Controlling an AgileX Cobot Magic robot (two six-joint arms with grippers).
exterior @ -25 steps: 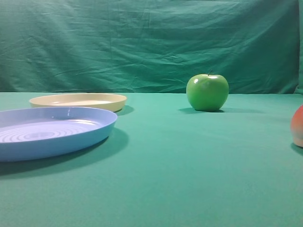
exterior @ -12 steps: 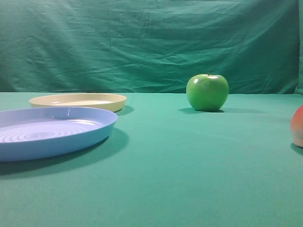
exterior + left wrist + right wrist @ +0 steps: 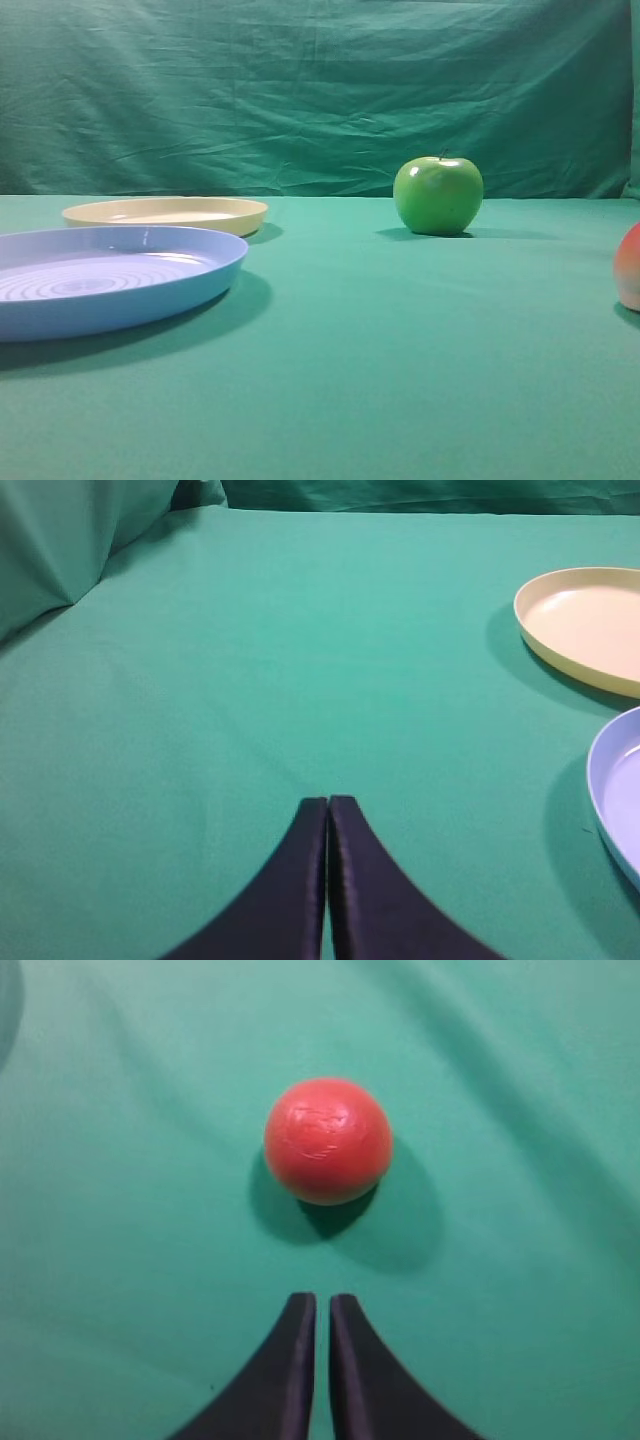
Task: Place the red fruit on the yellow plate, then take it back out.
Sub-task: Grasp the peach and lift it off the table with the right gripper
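Note:
The red fruit [image 3: 327, 1140] lies on the green cloth, alone, and only its edge shows at the far right of the exterior view [image 3: 629, 266]. My right gripper [image 3: 322, 1298] hangs short of it, jaws parted by a narrow slit, nothing between them. The yellow plate [image 3: 165, 213] sits bare at the back left, and the left wrist view catches it at the right edge [image 3: 590, 630]. My left gripper [image 3: 327, 800] is shut on nothing over bare cloth, left of both plates. Neither gripper shows in the exterior view.
A larger light-blue plate [image 3: 110, 280] with ringed grooves sits in front of the yellow one, also at the left wrist view's right edge [image 3: 620, 790]. A shiny green apple [image 3: 438, 195] stands at the back right. A green backdrop hangs behind the table.

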